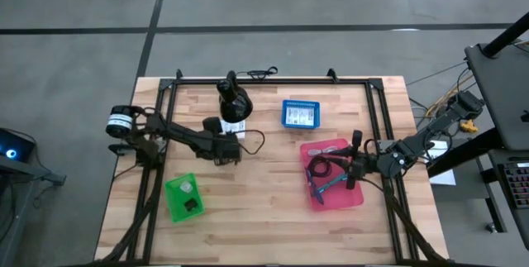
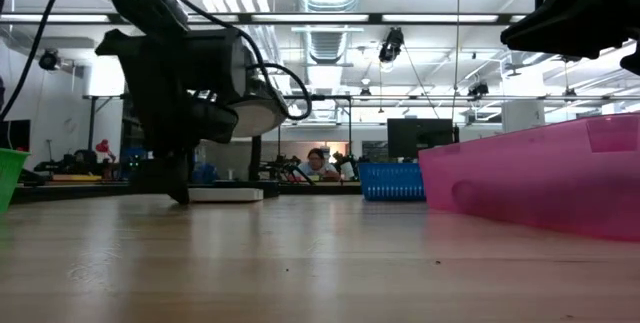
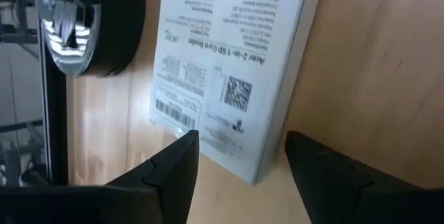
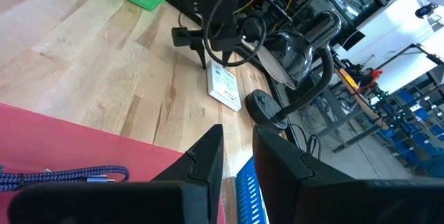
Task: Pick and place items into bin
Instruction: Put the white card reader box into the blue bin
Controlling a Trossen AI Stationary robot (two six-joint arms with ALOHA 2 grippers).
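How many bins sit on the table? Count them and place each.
3: green bin near the front left, blue bin toward the back centre, pink bin on the right. None looks hidden.

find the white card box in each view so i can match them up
high view: white card box, just beyond the left hand, beside the black rounded object.
low view: flat on the table, behind the left hand.
left wrist: centre.
right wrist: middle distance.
shared landmark: the black rounded object.

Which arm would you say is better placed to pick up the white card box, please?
The left. Its open end effector sits right at the white card box, fingers either side of its end. The right end effector hangs over the pink bin, far away.
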